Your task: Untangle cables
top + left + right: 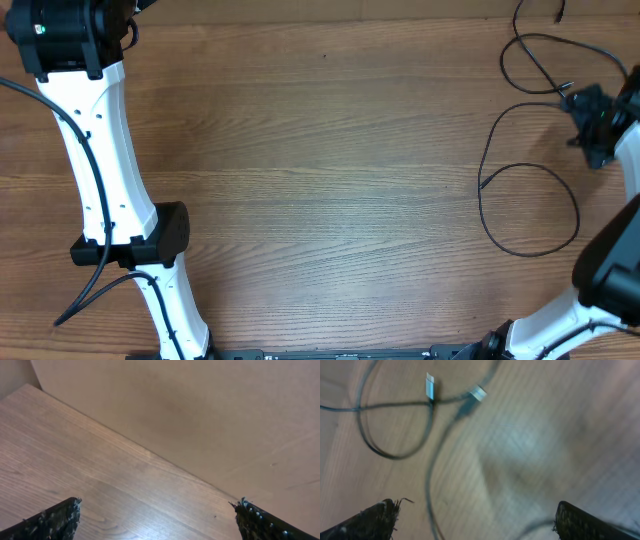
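Overhead, the cables (481, 205) lie in loose crossing loops at the table's (330, 180) far right corner, which is likely why the right gripper (588, 112) hangs over them, arm stretched forward, fingers spread wide and empty. Its blurred wrist view shows two plugs (430, 385) close together. The left gripper (157, 510) sits far left, also spread, well apart from them

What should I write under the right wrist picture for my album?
Open right gripper hovering over looping black cables with silver plugs on a wooden table.
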`<state>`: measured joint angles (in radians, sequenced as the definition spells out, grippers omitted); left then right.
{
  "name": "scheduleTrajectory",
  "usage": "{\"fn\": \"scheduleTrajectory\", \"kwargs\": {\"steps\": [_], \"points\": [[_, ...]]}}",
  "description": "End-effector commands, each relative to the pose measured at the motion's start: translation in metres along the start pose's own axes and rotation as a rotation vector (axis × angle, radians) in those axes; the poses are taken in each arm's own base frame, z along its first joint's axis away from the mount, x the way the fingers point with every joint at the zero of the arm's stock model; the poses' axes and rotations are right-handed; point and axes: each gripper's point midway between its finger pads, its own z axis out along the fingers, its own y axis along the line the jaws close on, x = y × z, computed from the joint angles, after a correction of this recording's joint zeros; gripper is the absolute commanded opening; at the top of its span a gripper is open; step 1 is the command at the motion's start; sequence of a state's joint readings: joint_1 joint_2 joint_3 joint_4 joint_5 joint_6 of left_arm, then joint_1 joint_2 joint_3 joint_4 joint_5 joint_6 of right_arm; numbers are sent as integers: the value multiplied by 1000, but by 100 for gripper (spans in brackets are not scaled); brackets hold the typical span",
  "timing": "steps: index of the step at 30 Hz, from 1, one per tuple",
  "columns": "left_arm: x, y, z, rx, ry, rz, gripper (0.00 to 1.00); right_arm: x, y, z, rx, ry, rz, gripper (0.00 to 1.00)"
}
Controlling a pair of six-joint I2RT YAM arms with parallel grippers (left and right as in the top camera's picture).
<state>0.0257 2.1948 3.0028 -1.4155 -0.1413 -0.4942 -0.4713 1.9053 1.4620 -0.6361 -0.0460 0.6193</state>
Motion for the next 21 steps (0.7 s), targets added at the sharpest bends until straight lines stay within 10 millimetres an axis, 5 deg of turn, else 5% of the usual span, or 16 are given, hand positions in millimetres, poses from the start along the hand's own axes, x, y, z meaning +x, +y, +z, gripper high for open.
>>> {"fn": "scheduleTrajectory", "kwargs": {"steps": [1,16,21], "points": [[6,-2,1,1,18,41,100,-21,19,6,-18,-8,2,100],[9,1,2,-10,33,82,100,-3,-1,77,70,92,224,100],[7,4,1,-32,21,84,99,-14,15,89,13,91,291,100]]}}
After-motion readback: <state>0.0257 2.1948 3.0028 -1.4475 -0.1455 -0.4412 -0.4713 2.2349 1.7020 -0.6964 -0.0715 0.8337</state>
